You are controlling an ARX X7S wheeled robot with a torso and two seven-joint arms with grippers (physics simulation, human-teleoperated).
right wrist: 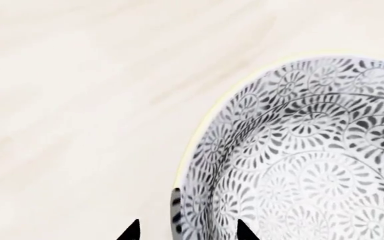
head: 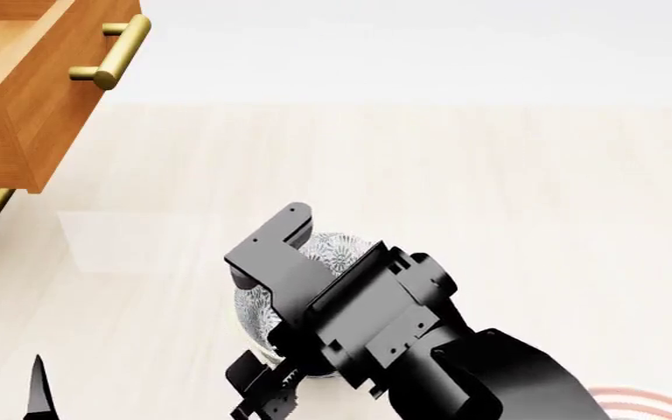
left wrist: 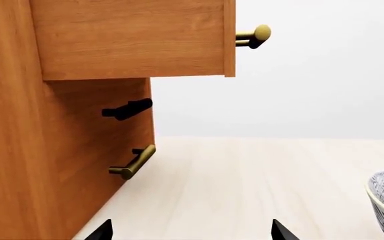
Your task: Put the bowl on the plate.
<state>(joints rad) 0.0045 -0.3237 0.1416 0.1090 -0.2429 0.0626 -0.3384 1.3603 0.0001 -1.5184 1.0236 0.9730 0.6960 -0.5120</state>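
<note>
A pale wooden worktop [head: 523, 201] carries the deep grey-floral ceramic bowl [right wrist: 312, 165] near its middle; rigid, slick, breakable, best pinched at the rim, which the spread right gripper [right wrist: 186, 231] straddles.

Wooden cabinet [left wrist: 18, 150] at the table's [head: 488, 192] far left corner. Upper drawer [head: 21, 96] pulled open. Bar handles [head: 115, 52] on all three drawers.
</note>
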